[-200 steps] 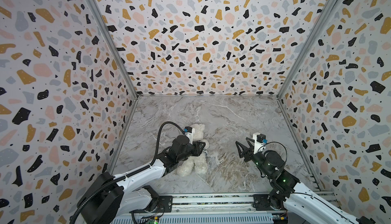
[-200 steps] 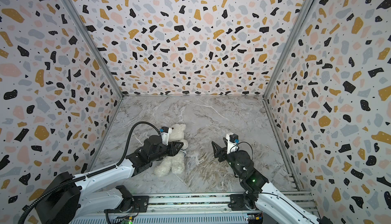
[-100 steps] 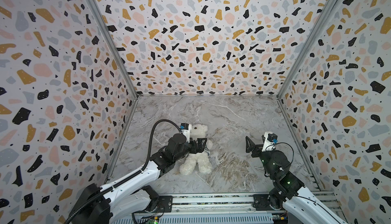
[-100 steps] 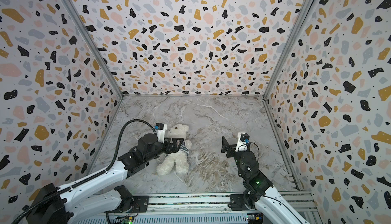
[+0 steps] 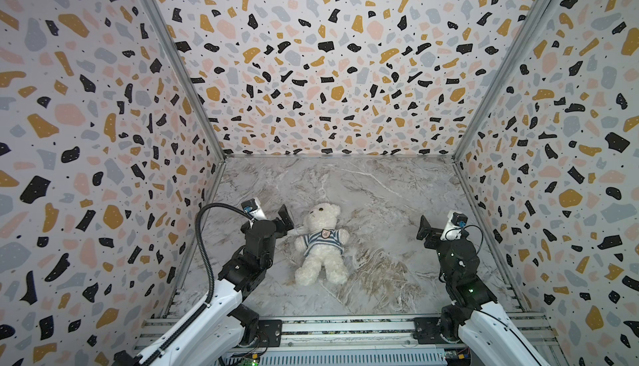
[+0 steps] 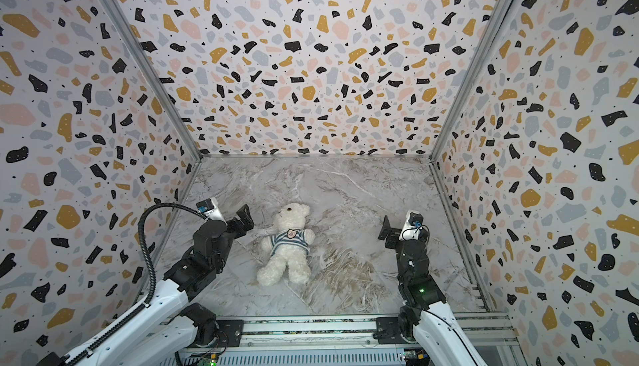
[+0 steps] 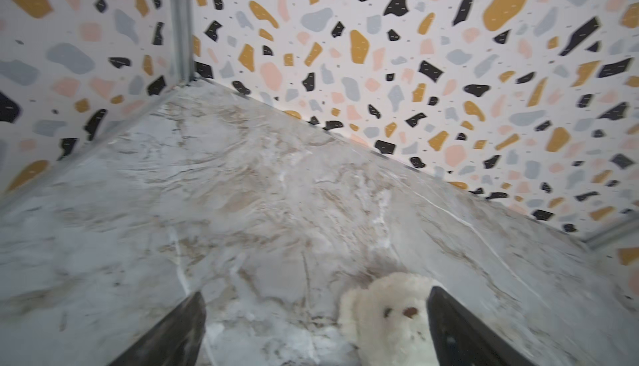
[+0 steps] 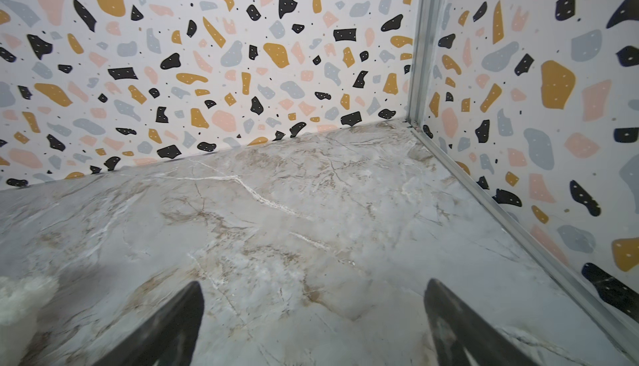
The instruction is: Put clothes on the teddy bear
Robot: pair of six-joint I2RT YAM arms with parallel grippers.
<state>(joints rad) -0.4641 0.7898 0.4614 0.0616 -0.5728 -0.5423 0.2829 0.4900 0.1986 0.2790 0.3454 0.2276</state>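
lying bear [image 5: 321, 260] beside left end effector [image 5: 285, 222]

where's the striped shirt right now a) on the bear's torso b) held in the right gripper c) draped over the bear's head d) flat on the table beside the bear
a: in both top views the striped shirt wraps the torso of the teddy bear, which lies face up on the table.

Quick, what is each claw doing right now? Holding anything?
Left claw: open, holding nothing, beside the teddy bear.
Right claw: open, holding nothing.
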